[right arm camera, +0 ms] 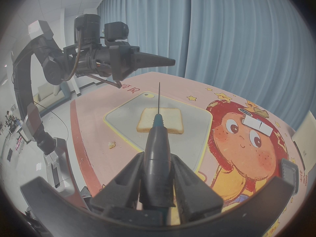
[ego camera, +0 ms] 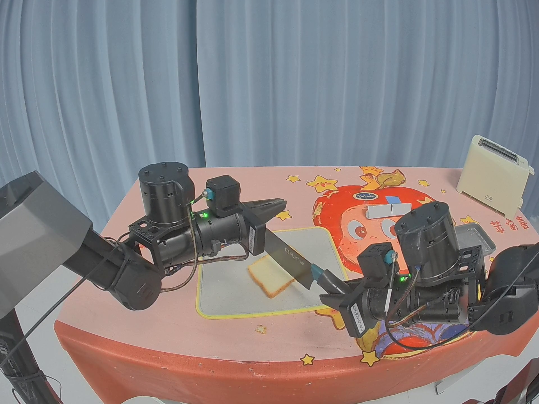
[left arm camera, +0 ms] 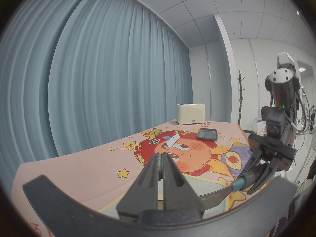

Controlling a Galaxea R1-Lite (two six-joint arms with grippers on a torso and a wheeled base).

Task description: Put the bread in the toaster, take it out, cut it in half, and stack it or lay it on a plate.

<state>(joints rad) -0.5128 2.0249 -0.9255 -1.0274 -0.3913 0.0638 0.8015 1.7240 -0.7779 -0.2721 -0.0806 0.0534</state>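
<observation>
Currently, one table [ego camera: 168, 332] with a pink cartoon-print cloth carries all items. One pale cutting board [ego camera: 224, 293] with a yellow rim lies flat on the near centre of the table. One cream toaster [ego camera: 494, 175] stands upright at the far right corner, well apart from the board. Two grippers are present. The left gripper [ego camera: 278, 204] hangs above the far edge of the board, its fingers pressed together on nothing. The right gripper [ego camera: 331, 293] sits at the near right corner of the board, its fingers clamped on the handle of one knife [ego camera: 292, 256]. One rectangular grey tray [ego camera: 477, 237] lies between the toaster and the board. The knife blade is dark, joins the handle at a teal collar, and runs across the middle of the bread; contact with it cannot be determined. One bread slice [ego camera: 272, 276] lies flat on the board: square, whole, pale on its face, with a tan crust. One crumb [ego camera: 260, 329] lies on the cloth just beside the near edge of the board.
</observation>
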